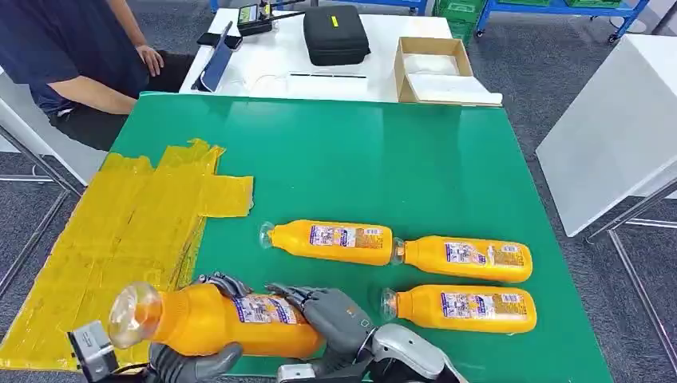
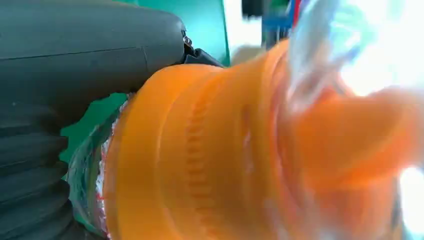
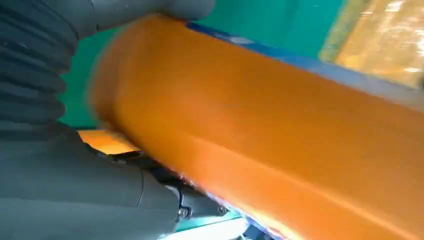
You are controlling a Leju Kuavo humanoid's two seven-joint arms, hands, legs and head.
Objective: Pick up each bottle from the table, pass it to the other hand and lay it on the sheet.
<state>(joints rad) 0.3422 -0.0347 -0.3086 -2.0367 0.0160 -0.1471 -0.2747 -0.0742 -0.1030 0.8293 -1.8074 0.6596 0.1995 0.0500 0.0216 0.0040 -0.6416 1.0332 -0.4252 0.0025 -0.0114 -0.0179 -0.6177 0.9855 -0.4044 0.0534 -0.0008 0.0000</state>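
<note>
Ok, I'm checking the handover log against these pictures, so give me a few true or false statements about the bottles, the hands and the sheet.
1. Both hands are on the held bottle. True: left hand, right hand.
2. Three bottles lie on the green table. True.
3. A bottle already lies on the yellow sheet. False: no bottle lies on it.
4. The cardboard box stands on the green table. False: it is on the white table behind.

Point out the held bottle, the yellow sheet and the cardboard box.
held bottle point(image 1: 231, 319): head view, on its orange body beside the label.
yellow sheet point(image 1: 136, 223): head view, on its bare middle.
cardboard box point(image 1: 432, 46): head view, on its far rim.
</note>
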